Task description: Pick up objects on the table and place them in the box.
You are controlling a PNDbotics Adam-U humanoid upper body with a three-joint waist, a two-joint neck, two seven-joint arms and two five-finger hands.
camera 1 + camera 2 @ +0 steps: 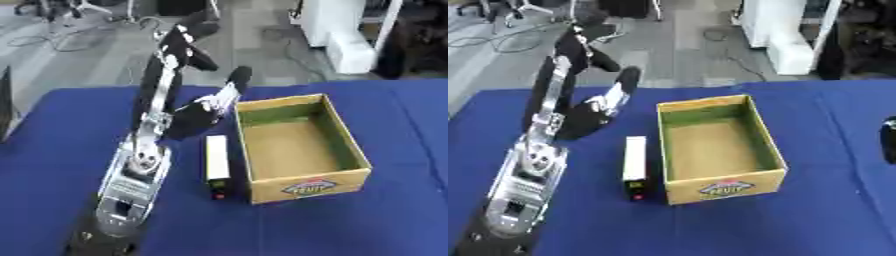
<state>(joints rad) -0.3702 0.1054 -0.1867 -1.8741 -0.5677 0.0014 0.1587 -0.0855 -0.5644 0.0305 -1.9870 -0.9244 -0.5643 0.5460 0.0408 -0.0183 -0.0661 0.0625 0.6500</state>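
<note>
In the left eye view, a cardboard box point(303, 148) sits on a table with a blue cloth point(52, 165). The box is open on top, brown inside with a green strip along its far wall, and nothing is in it. A sticker shows on its near side. Just beside the box, on its left, lies a long thin white block point(216, 165) with a black end and a small red dot. The robot's left arm is shiny silver and black. Its left hand point(210, 107) is raised and points upward, fingers bent and relaxed, holding nothing.

In the right eye view, the same box, block and hand show, shifted left. Only here, a dark rounded shape point(888, 140) peeks in at the right edge. It may be the right hand; I cannot tell about its fingers.
</note>
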